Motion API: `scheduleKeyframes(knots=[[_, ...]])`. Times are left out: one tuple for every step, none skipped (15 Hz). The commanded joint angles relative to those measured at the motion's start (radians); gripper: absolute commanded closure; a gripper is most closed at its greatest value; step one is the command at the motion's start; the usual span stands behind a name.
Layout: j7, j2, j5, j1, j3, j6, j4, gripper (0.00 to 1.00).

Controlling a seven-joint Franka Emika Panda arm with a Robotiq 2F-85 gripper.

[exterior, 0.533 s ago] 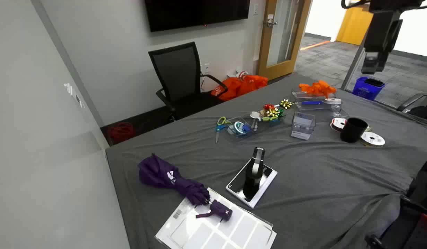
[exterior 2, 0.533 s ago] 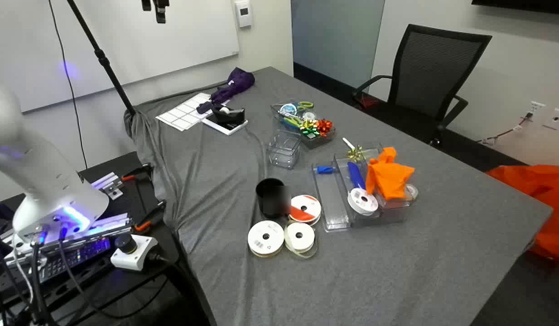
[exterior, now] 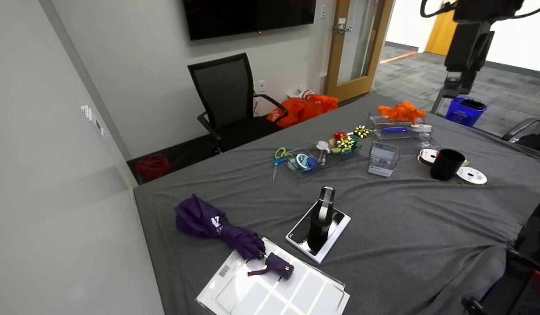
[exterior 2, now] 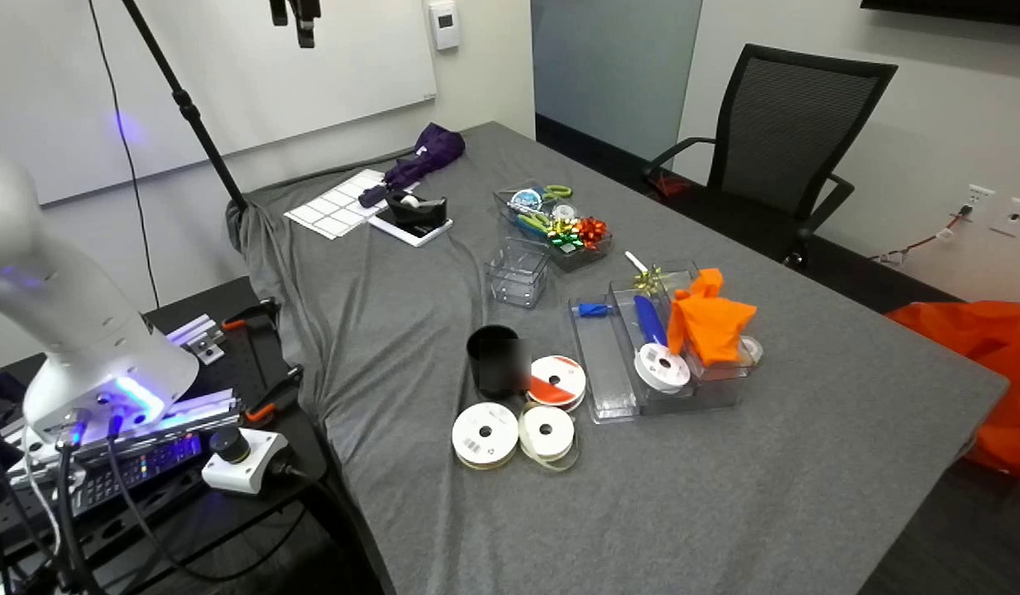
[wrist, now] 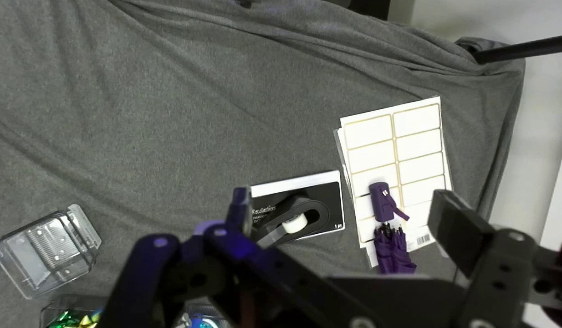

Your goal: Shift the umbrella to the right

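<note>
A grey-clothed table carries a purple umbrella near one corner, its handle lying on white label sheets and most of its folded canopy beyond their edge. Well above, the tool is spread wide. On a flat box beside the sheets stands a black tape dispenser.
</note>
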Motion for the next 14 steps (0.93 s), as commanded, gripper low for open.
scheduleKeyframes(knots=[[-0.039, 0.086, 0.033, -0.003, 0.024, 0.079, 0.008, 0.00], [-0.072, 0.110, 0.043, 0.001, 0.027, 0.109, 0.004, 0.00], [-0.096, 0.133, 0.050, 0.003, 0.031, 0.134, 0.003, 0.00], [-0.120, 0.159, 0.052, 0.005, 0.036, 0.156, 0.002, 0.00], [-0.147, 0.183, 0.055, 0.007, 0.042, 0.186, -0.005, 0.00], [-0.169, 0.205, 0.057, 0.008, 0.047, 0.207, -0.008, 0.00], [-0.193, 0.225, 0.059, 0.010, 0.053, 0.234, -0.017, 0.00], [-0.220, 0.244, 0.064, 0.011, 0.058, 0.260, -0.025, 0.00], [-0.245, 0.259, 0.068, 0.013, 0.066, 0.297, -0.041, 0.00], [-0.271, 0.271, 0.072, 0.015, 0.074, 0.333, -0.058, 0.00], [-0.293, 0.280, 0.069, 0.017, 0.082, 0.376, -0.078, 0.00], [-0.298, 0.287, 0.046, 0.019, 0.088, 0.422, -0.100, 0.00], [-0.258, 0.287, 0.047, 0.010, 0.084, 0.349, -0.052, 0.00], [-0.268, 0.296, 0.047, 0.012, 0.090, 0.381, -0.068, 0.00]])
